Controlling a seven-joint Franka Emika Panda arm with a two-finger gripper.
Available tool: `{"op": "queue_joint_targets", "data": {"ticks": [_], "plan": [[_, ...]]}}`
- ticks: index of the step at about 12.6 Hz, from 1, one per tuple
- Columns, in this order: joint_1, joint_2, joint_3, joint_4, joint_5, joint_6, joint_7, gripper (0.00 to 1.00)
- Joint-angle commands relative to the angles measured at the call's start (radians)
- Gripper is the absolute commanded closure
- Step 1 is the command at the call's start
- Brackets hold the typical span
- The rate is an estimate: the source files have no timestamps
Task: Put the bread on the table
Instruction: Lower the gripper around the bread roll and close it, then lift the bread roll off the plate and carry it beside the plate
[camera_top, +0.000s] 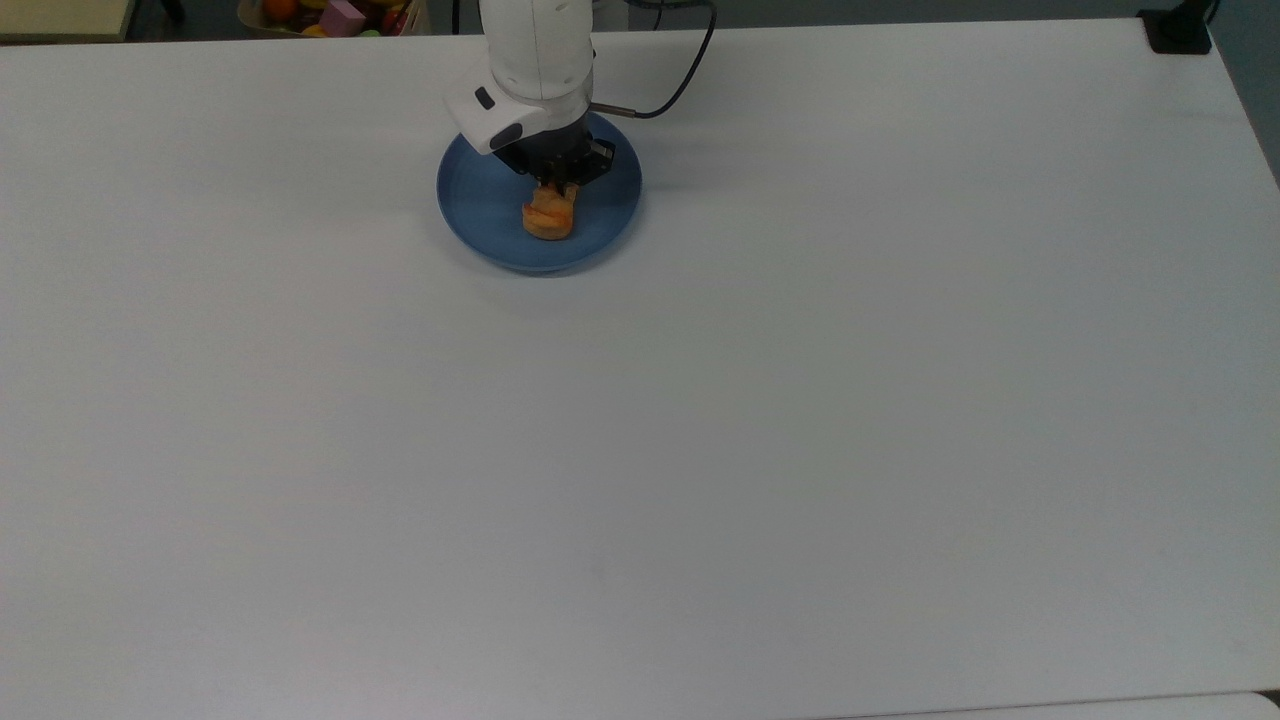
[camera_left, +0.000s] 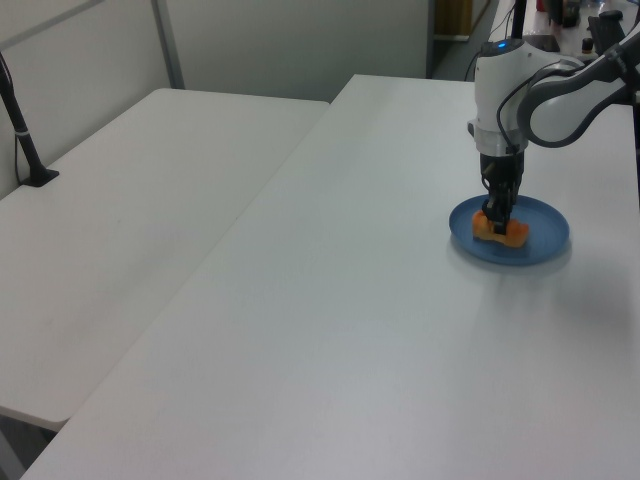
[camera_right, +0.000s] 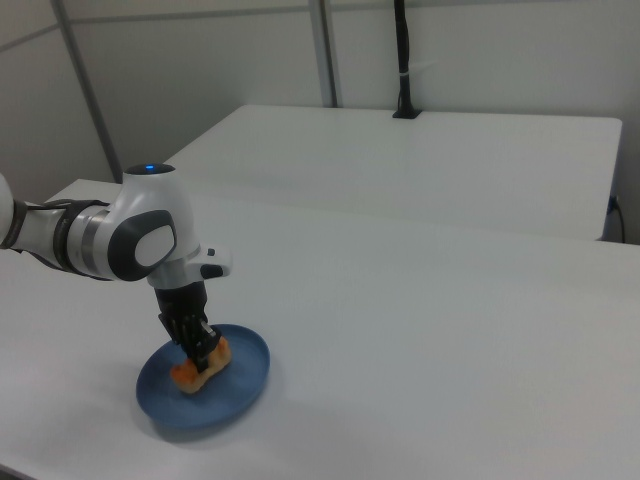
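Note:
The bread (camera_top: 549, 222) is a small orange-brown loaf lying on a round blue plate (camera_top: 480, 205) near the far edge of the white table (camera_top: 700, 450). My gripper (camera_top: 556, 188) points straight down over the loaf's middle, its black fingers shut on the bread. In the left view the gripper (camera_left: 496, 218) meets the bread (camera_left: 503, 233) on the plate (camera_left: 545, 235). The right view has the gripper (camera_right: 203, 352) pinching the bread (camera_right: 188, 377), which lies on the plate (camera_right: 240, 385). The bread's far end is hidden under the gripper.
A box of colourful toys (camera_top: 340, 15) sits beyond the table at the top view's top left. A black clamp (camera_top: 1178, 30) holds the top right corner. A black cable (camera_top: 680, 90) loops behind the arm. A second white table (camera_left: 130, 200) adjoins.

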Motion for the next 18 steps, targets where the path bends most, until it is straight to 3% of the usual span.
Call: {"op": "queue_joint_targets", "data": {"ticks": [1,5,7,12,18], "plan": [[0.002,-0.047,-0.002,0.031,0.016,-0.099,-0.016,1.0],[0.008,-0.046,-0.048,0.356,0.054,-0.459,-0.126,1.0],[0.009,-0.017,-0.075,0.485,0.068,-0.558,-0.16,1.0],[0.009,0.031,-0.08,0.602,0.073,-0.598,-0.206,1.0],[0.0,0.288,-0.101,0.889,0.095,-0.601,-0.206,1.0]]}}
